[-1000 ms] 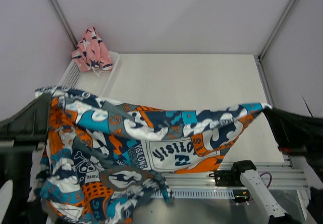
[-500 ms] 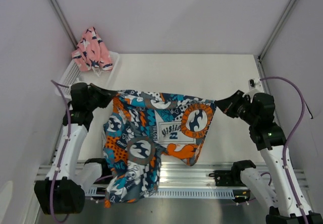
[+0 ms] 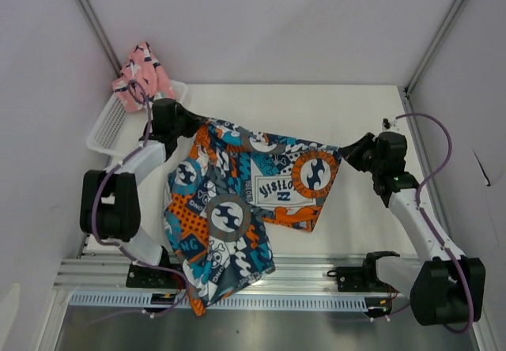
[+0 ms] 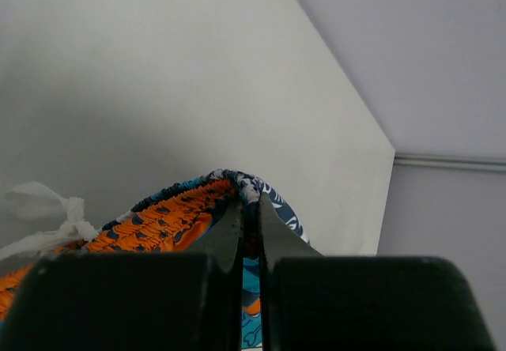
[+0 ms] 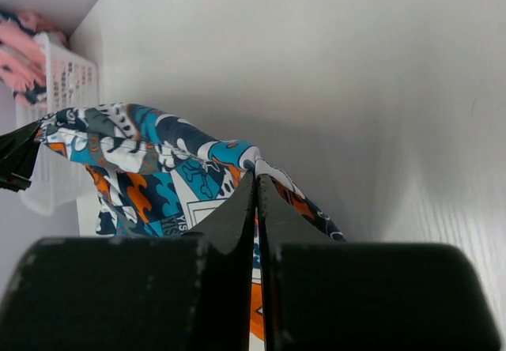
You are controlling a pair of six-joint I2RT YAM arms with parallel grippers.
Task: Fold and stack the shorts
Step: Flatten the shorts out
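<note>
left gripper (image 4: 249, 209) pinching printed shorts (image 3: 237, 201) edge | right gripper (image 5: 257, 183) likewise | top view only: loose leg trailing nearward of left jaws

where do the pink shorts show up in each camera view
Top external: pink shorts at upper left, on the far end of the white basket.
Left wrist: not in it.
Right wrist: pink shorts in the top-left corner.
Shared landmark: the printed shorts, seen in all three views.
</note>
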